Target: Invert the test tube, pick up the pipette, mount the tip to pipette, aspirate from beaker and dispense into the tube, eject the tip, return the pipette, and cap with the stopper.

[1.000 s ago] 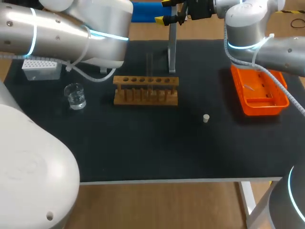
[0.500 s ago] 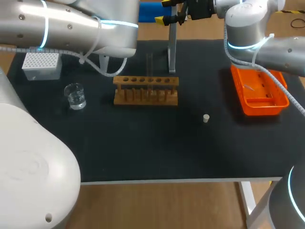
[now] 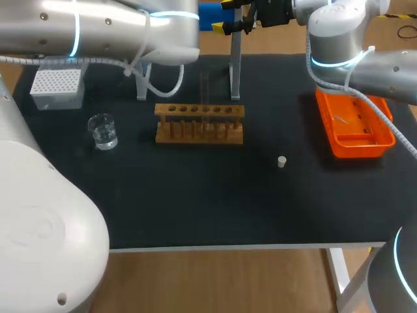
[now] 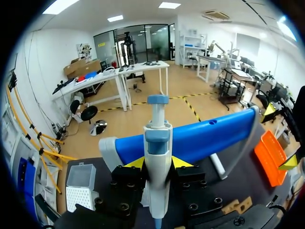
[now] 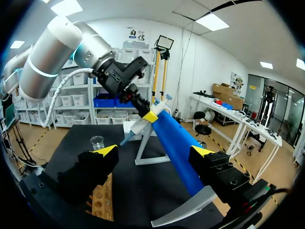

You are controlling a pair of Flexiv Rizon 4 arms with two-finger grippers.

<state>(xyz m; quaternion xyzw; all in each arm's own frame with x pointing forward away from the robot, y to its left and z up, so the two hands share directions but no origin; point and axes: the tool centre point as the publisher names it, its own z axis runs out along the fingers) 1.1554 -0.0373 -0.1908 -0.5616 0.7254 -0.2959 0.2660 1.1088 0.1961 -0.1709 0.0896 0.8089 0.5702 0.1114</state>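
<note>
Returning the pipette (image 4: 157,138) is the step in hand: the left gripper (image 4: 157,164) has its fingers clamped on it at the blue stand (image 5: 174,143) by the table's far edge, while the right gripper (image 5: 155,151) has its fingers spread wide on nothing. Next, I judge, it needs letting go on the stand.

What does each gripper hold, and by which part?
Right gripper: nothing. Left gripper surrounds the pipette below its plunger and grips it.
</note>
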